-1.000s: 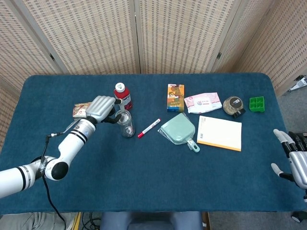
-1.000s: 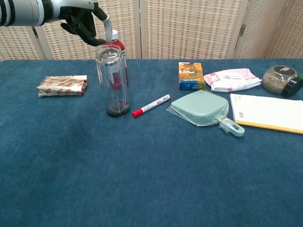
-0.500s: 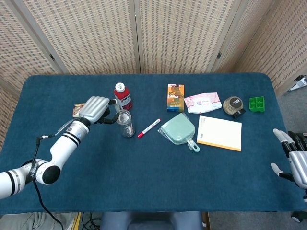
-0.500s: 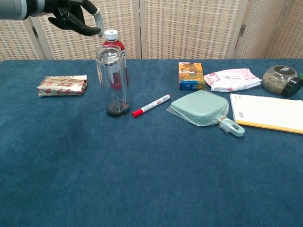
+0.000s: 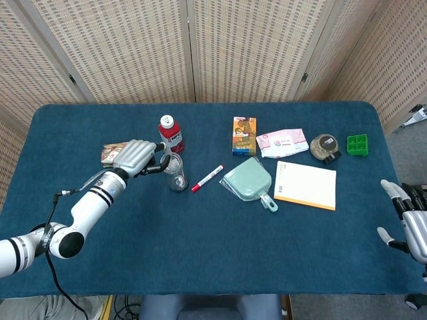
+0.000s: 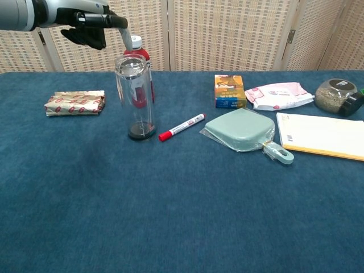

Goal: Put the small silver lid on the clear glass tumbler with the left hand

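Observation:
The clear glass tumbler (image 6: 134, 99) stands upright on the blue table, in front of a red bottle. A small silver lid (image 6: 131, 60) sits on its rim. My left hand (image 6: 85, 24) hovers just left of and above the tumbler's top, its fingers stretched out toward it and holding nothing. In the head view the left hand (image 5: 136, 157) lies beside the tumbler (image 5: 175, 173), thumb tip close to the rim. My right hand (image 5: 408, 222) rests off the table's right edge, fingers apart and empty.
A red bottle (image 6: 135, 52) stands right behind the tumbler. A foil-wrapped pack (image 6: 75, 103) lies to the left, a red marker (image 6: 181, 127) to the right. Further right are a green dustpan (image 6: 242, 130), an orange box (image 6: 230, 91), a notepad (image 6: 321, 135) and a jar (image 6: 333, 94).
My left hand drew back leftward from the tumbler's top, its fingers uncurling, then moved slightly back toward it. The lid and tumbler stayed still. The right hand has not moved.

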